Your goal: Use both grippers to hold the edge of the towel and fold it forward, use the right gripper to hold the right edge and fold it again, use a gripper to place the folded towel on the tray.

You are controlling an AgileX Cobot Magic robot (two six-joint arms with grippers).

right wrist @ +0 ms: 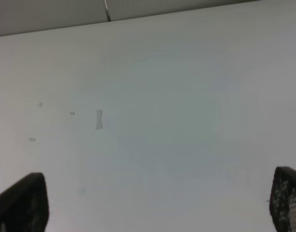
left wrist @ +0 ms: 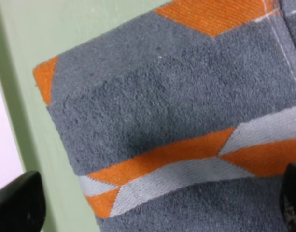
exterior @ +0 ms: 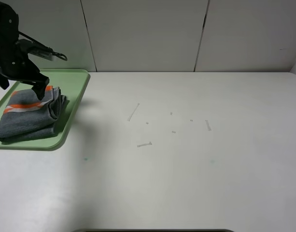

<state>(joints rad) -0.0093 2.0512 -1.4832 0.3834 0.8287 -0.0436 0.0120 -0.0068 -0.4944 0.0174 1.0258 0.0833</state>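
Note:
The towel [exterior: 29, 116] lies folded into a thick grey pad on the light-green tray [exterior: 76, 94] at the far left, its orange-and-white stripe band on top. My left gripper [exterior: 20, 87] hovers just above the towel's far end, open and empty. In the left wrist view the towel [left wrist: 176, 111] fills the frame over the tray [left wrist: 20, 96], and the left gripper [left wrist: 155, 208] shows only two black fingertips [left wrist: 17, 205] spread wide apart. My right gripper [right wrist: 152, 203] is open and empty over bare white table [right wrist: 162, 96]. It is out of the exterior view.
The white table [exterior: 186, 169] carries a few small pale tape scraps [exterior: 133, 112] near its middle; several scraps show in the right wrist view. A panelled white wall [exterior: 148, 34] stands along the table's far edge.

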